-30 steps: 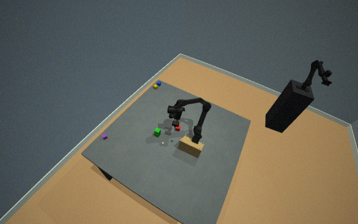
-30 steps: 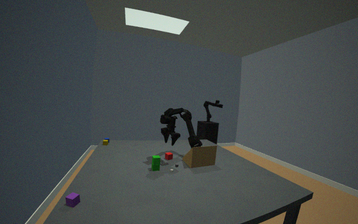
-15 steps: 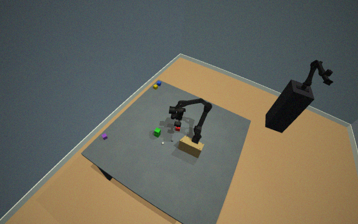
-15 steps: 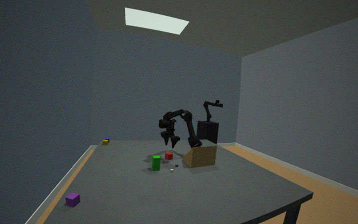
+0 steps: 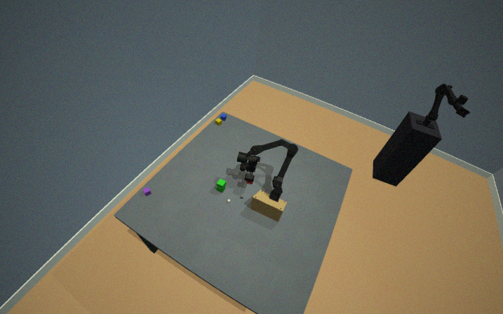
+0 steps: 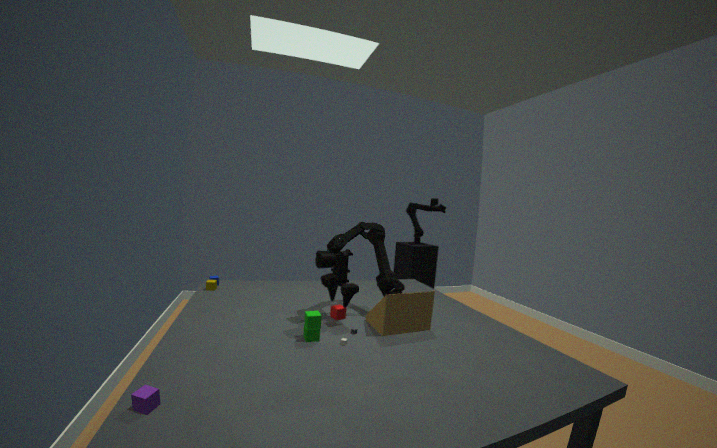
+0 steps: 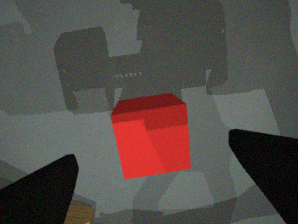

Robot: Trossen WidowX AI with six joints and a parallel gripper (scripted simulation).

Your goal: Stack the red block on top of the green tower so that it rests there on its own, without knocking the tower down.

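The red block [image 5: 250,181] [image 6: 338,312] [image 7: 147,155] sits on the table, partly hidden under the gripper in the top view. My gripper [image 6: 339,303] [image 7: 154,150] is wide open and empty, pointing down a little above the red block. In the wrist view the block appears between the two fingertips, slightly turned relative to them, with space on both sides. The green tower [image 5: 221,185] [image 6: 312,326], two green blocks high, stands upright to the left of the red block in the top and exterior views. It does not show in the wrist view.
A wooden wedge [image 5: 266,207] [image 6: 408,312] stands at the arm's base. A small white cube [image 5: 228,200] [image 6: 343,340] and small dark piece [image 5: 241,197] [image 6: 353,331] lie near the tower. Purple [image 5: 146,191] [image 6: 146,399], yellow [image 5: 218,121] [image 6: 211,284] and blue [image 5: 223,116] [image 6: 214,279] blocks lie farther off.
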